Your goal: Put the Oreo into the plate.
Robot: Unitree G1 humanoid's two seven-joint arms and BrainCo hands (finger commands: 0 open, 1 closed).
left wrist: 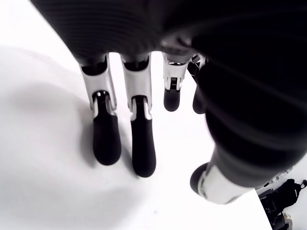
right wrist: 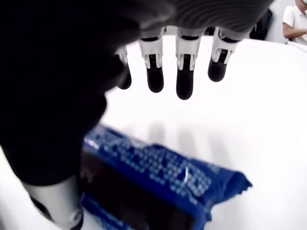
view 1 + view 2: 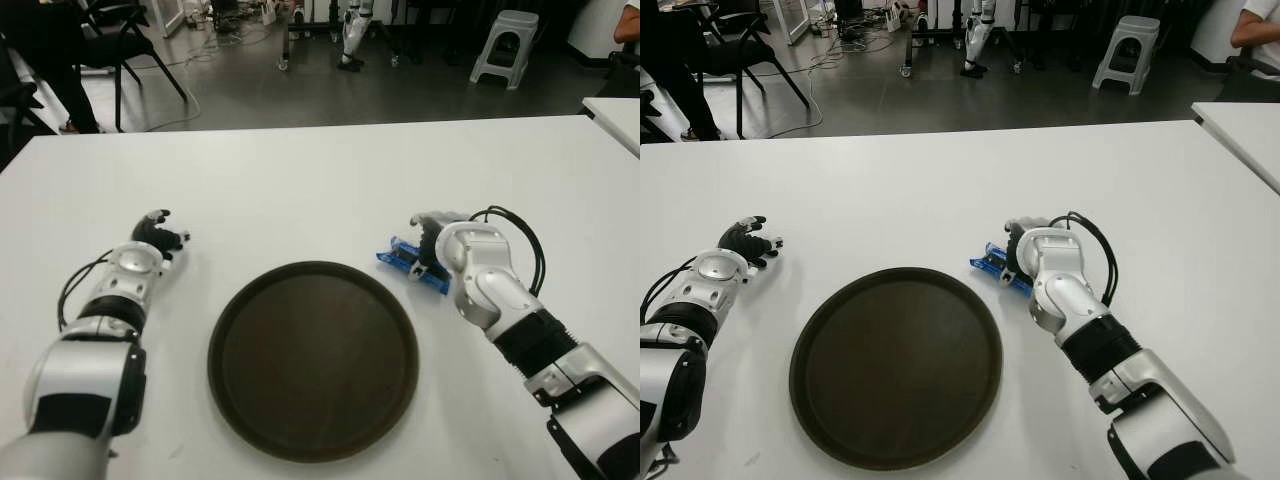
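1. I see a white table (image 3: pixel 320 170) with a round dark brown plate (image 3: pixel 313 360) near its front edge, between my two arms.
2. The Oreo pack (image 3: pixel 412 264) is a blue wrapper lying flat on the table just beside the plate's right rim, outside the plate. I can't tell whether it touches the rim.
3. My right hand (image 3: pixel 432 238) is over the pack, covering its right part in the eye views.
4. In the right wrist view the fingers (image 2: pixel 185 79) are extended and spread above the table beyond the wrapper (image 2: pixel 158 184), not closed on it. The thumb side is down by the pack's near end, but I can't tell if it touches.
5. So the right hand is spread and holds nothing; the pack is on the table.
6. My left hand (image 3: pixel 160 234) shows left of the plate, well apart from it.
7. In the left wrist view its fingers (image 1: pixel 143 143) are extended and relaxed, tips close to the table surface, nothing between them.
8. Behind the table: grey floor, a dark chair (image 3: pixel 125 45) at the far left, a pale plastic stool (image 3: pixel 505 45) at the far right, cables on the floor.
9. A second white table (image 3: pixel 618 118) shows at the right edge.
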